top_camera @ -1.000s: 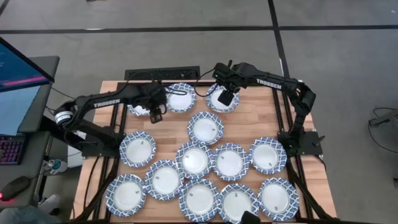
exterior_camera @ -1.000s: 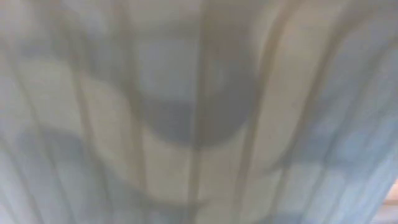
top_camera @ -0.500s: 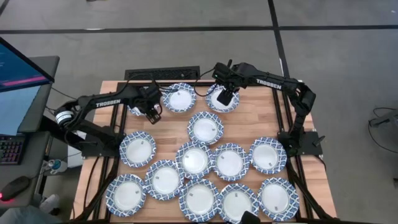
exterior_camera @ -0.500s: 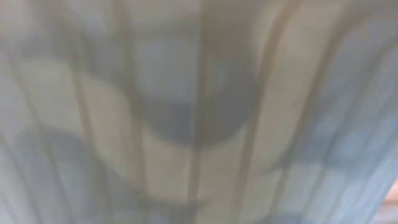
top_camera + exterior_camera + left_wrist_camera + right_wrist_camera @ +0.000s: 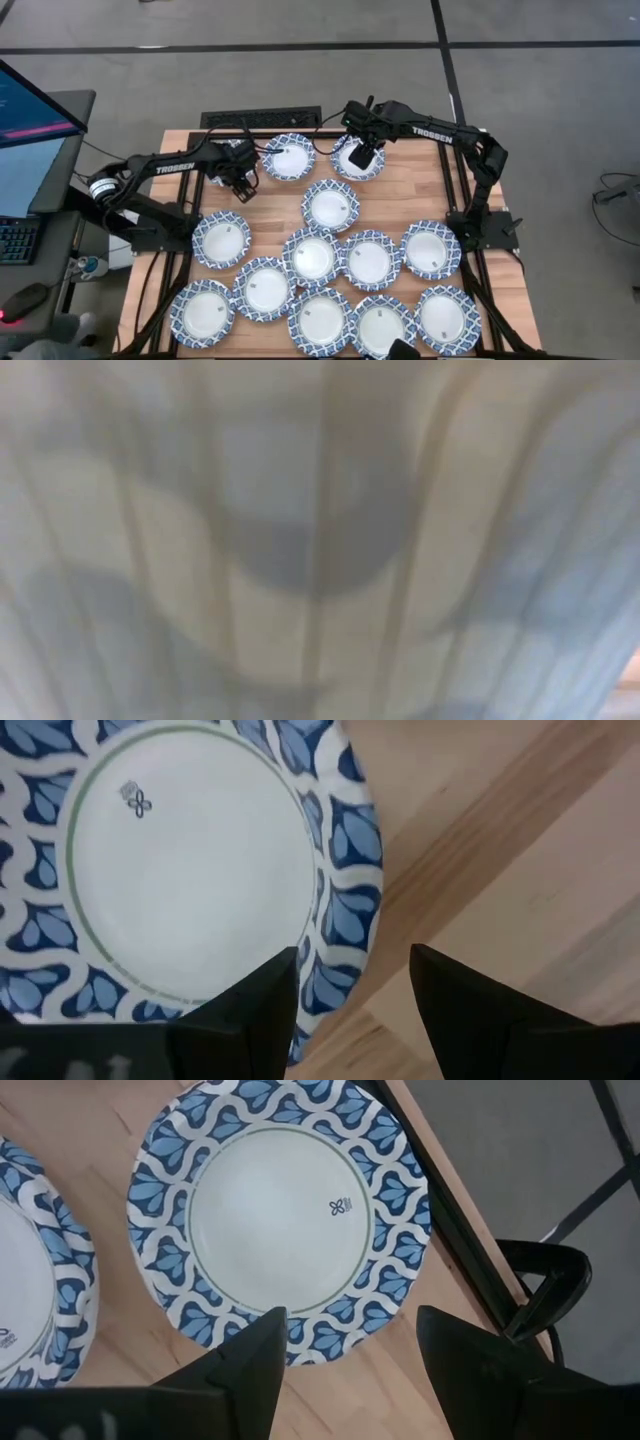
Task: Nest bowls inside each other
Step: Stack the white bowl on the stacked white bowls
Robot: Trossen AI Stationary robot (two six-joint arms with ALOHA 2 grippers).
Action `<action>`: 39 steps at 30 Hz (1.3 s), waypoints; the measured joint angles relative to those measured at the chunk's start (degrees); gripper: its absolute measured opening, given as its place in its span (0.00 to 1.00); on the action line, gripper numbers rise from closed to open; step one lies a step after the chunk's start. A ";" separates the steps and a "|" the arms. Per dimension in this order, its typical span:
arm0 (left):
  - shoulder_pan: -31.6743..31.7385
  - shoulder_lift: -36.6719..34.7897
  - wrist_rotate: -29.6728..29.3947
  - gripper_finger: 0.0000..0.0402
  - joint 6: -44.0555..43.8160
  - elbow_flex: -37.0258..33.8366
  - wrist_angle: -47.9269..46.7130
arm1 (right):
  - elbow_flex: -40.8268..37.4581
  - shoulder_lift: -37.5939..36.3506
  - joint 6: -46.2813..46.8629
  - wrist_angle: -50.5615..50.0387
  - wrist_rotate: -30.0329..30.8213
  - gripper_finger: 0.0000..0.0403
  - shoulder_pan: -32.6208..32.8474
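Several blue-and-white bowls lie right way up on the wooden table (image 5: 400, 190), most of them in the near half (image 5: 313, 255). My left gripper (image 5: 238, 182) (image 5: 350, 990) is open over the far-left bowl (image 5: 190, 860). One finger stands over the bowl's patterned rim (image 5: 345, 880) and the other over bare wood beside it. The arm hides most of that bowl in the high view. My right gripper (image 5: 362, 155) (image 5: 350, 1342) hangs open above another bowl (image 5: 280, 1220) at the far edge, near its rim. A third far bowl (image 5: 288, 158) lies between them.
One bowl (image 5: 331, 205) lies alone at mid-table. A black power strip (image 5: 262, 119) sits beyond the far edge and a monitor (image 5: 30, 120) stands to the left. A blurred blue-and-white bowl wall (image 5: 320, 540) fills the low view. Bare wood shows at far left and right.
My left gripper has sunk toward the far-left bowl and shifted a little toward the table's left edge, with its wrist rolling as it went. It has stayed open. The bowls have not moved.
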 joint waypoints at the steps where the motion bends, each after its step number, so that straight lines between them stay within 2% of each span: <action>1: 0.00 0.00 -0.10 0.46 0.36 0.00 0.33 | 0.00 0.00 0.16 0.01 0.00 0.62 0.00; 4: 0.00 -0.02 -1.21 0.44 1.57 -0.58 1.33 | 0.00 0.00 0.26 -0.01 0.00 0.62 0.00; 8: 0.22 -0.02 -0.51 0.36 3.95 -3.92 4.43 | 0.00 0.00 0.25 -0.02 0.00 0.62 0.00; 12: 0.22 0.00 -1.68 0.22 5.12 -5.30 3.91 | 0.00 0.00 0.24 -0.03 0.00 0.62 0.00; 16: -0.41 0.00 -3.28 0.04 7.22 -3.21 2.62 | 0.00 0.00 0.22 -0.03 0.00 0.62 0.00; 23: -5.68 -0.02 -4.00 0.01 8.91 8.93 -2.31 | 0.02 0.00 -0.23 -1.53 -0.10 0.62 -1.18; 26: -10.01 -0.04 -4.13 0.00 12.71 15.38 -3.00 | 0.02 0.00 -0.35 -1.75 -0.13 0.62 -2.15; 29: -14.21 0.53 -7.77 0.00 17.55 19.98 -2.51 | 0.02 0.00 -0.37 -1.76 -0.15 0.62 -3.17; 34: -17.66 5.32 -7.84 0.00 28.33 21.71 -1.77 | 0.02 0.00 -0.80 -1.83 -0.17 0.62 -4.52; 39: -17.88 13.87 -9.73 0.00 32.52 21.66 -1.42 | 0.02 0.00 -0.81 -2.90 -0.21 0.62 -4.73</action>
